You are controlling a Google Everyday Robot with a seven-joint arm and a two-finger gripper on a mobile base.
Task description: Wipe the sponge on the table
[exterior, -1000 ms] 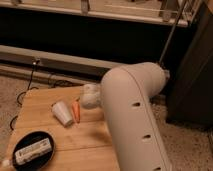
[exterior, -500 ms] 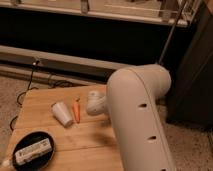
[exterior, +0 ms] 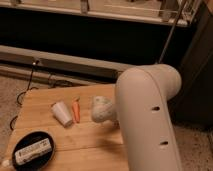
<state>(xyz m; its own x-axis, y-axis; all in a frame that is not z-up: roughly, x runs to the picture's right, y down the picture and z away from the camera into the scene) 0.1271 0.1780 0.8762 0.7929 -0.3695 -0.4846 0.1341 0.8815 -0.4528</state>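
My white arm point(exterior: 147, 115) fills the right foreground and bends down to the wooden table point(exterior: 95, 145). Its rounded end with the gripper point(exterior: 102, 110) hangs low over the table's middle, just right of an orange carrot point(exterior: 76, 111). A white cup point(exterior: 61, 114) lies on its side left of the carrot. I see no clear sponge; whatever is under the gripper is hidden by the arm's end.
A black bowl point(exterior: 22, 142) at the table's front left holds a pale oblong object point(exterior: 33, 151). Behind the table run a dark wall, a low ledge and a cable point(exterior: 31, 75) on the floor. A dark cabinet point(exterior: 197, 75) stands at the right.
The arm's end has slid to the right and a little toward the table's front, away from the carrot. The cup, carrot and bowl have stayed put.
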